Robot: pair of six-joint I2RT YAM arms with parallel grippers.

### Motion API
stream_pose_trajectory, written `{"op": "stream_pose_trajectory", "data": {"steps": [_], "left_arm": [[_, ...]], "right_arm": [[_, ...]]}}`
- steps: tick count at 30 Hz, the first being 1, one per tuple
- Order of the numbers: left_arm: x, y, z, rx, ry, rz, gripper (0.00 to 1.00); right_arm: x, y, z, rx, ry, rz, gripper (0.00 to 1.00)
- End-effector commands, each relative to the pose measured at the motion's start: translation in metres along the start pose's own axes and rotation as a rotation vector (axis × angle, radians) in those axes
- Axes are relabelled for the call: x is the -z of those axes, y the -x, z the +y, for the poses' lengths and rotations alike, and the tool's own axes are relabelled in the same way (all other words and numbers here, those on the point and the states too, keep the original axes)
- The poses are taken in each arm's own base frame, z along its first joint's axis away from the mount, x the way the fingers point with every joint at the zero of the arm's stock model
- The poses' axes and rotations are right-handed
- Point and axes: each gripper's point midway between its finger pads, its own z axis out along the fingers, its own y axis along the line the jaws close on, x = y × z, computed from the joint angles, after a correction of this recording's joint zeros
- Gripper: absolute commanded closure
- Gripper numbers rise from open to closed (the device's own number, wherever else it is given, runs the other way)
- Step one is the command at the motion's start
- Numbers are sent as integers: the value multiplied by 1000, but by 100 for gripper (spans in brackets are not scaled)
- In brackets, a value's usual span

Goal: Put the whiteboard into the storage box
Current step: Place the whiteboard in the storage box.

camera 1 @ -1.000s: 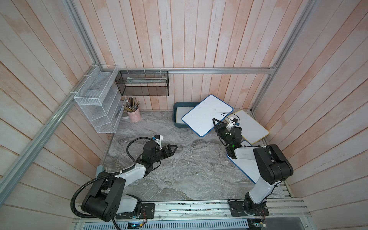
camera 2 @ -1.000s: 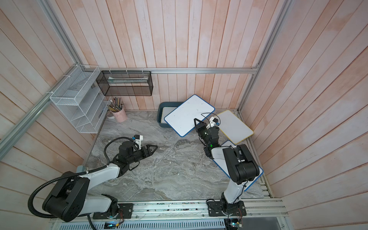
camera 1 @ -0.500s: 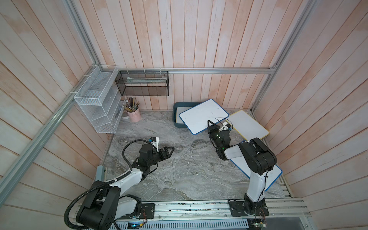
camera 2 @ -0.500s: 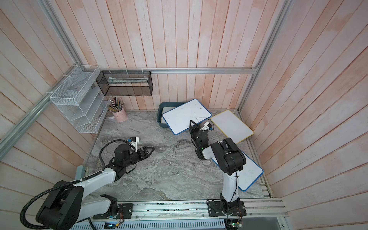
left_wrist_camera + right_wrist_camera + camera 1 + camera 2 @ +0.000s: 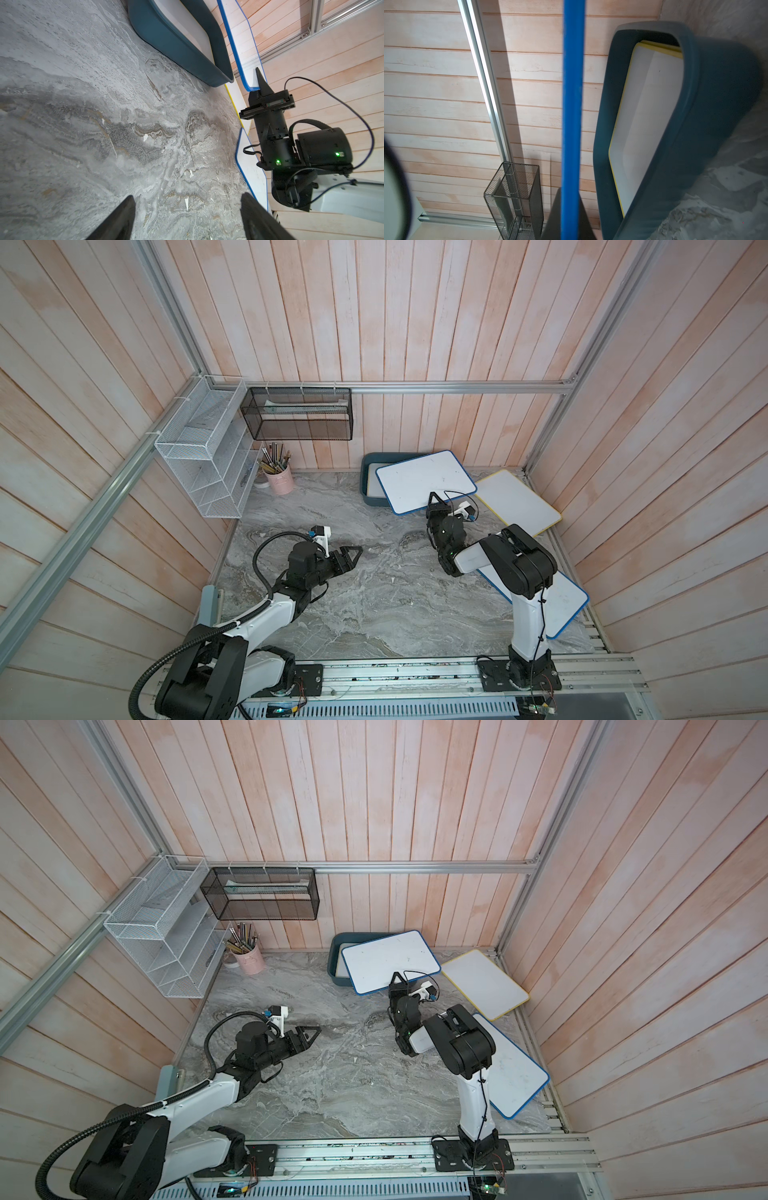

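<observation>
A wire shelf (image 5: 199, 472) and a mesh rack (image 5: 299, 414) hang on the plank walls, clear of the arms. A pen cup (image 5: 279, 483) stands in the corner below them. The left tool (image 5: 355, 554) hangs low over the bare middle of the worktop (image 5: 374, 614), fingers apart and empty, likely parked there to leave the right arm room. The box (image 5: 365, 475) sits at the back by the wall, with an inner board (image 5: 648, 124) already lying flat inside. The right tool (image 5: 436, 506) is clamped on the near edge of the board (image 5: 424, 481), which is held tilted above the box and juts past its right end. Gripping the rim probably lets the board slide in flat. Further right, a yellow board (image 5: 515, 502) and a spare board (image 5: 567, 601) lie on the worktop, the spare partly under the right arm. The worktop is grey and marbled, and aluminium rails frame the wooden room.
</observation>
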Motion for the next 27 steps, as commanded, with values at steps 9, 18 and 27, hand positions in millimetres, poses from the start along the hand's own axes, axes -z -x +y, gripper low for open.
{"op": "stream_pose_trajectory", "data": {"steps": [9,18,27], "left_arm": [[23,-2,6,6,33,-75,19],[34,-7,12,31,53,-99,19],[13,0,0,-22,13,-26,19]], "right_arm": [[-35,-18,-7,-84,11,-55,100],[-51,-24,-27,-107,-26,-81,95],[-53,-29,-11,-76,1,-12,61]]}}
